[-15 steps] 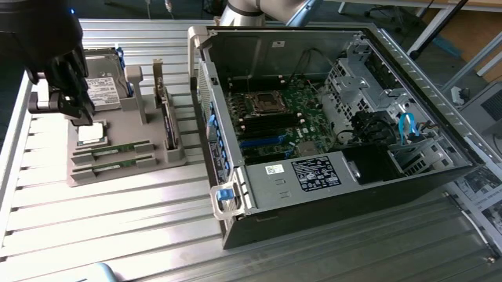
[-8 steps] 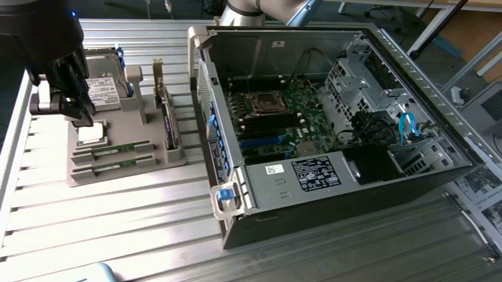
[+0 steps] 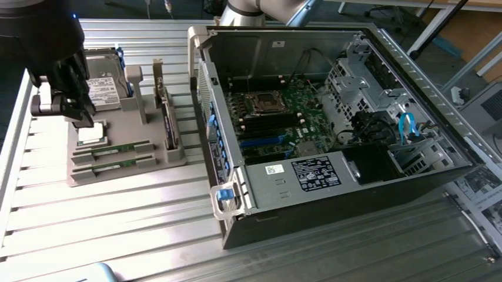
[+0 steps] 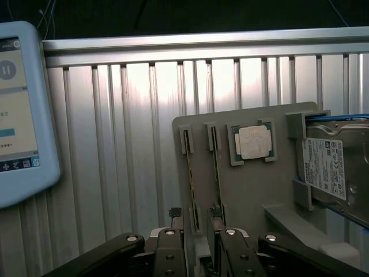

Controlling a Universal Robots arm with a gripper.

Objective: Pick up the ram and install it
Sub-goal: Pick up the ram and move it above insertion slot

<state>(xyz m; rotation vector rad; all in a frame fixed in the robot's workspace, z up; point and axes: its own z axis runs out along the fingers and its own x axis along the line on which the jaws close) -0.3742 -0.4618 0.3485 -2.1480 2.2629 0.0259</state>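
Observation:
Two green ram sticks [image 3: 114,151] [image 3: 110,167] lie side by side in slots of a grey parts holder [image 3: 149,170] at the exterior view's left. In the wrist view they are thin edge-on strips [image 4: 189,179] [image 4: 216,167]. My black gripper [image 3: 81,116] hangs open over the holder's far end, beside the silver processor chip [image 3: 91,134]. From the wrist, the gripper [image 4: 196,216] has its fingertips [image 4: 176,214] either side of the near end of one ram stick, with nothing held. How high they stand above it I cannot tell.
The open computer case [image 3: 408,64] with its motherboard [image 3: 286,117] fills the exterior view's right. On the holder are a hard drive [image 4: 334,167] and an upright card [image 3: 168,126]. A tablet [image 4: 17,109] lies on the ribbed metal table [image 3: 117,223].

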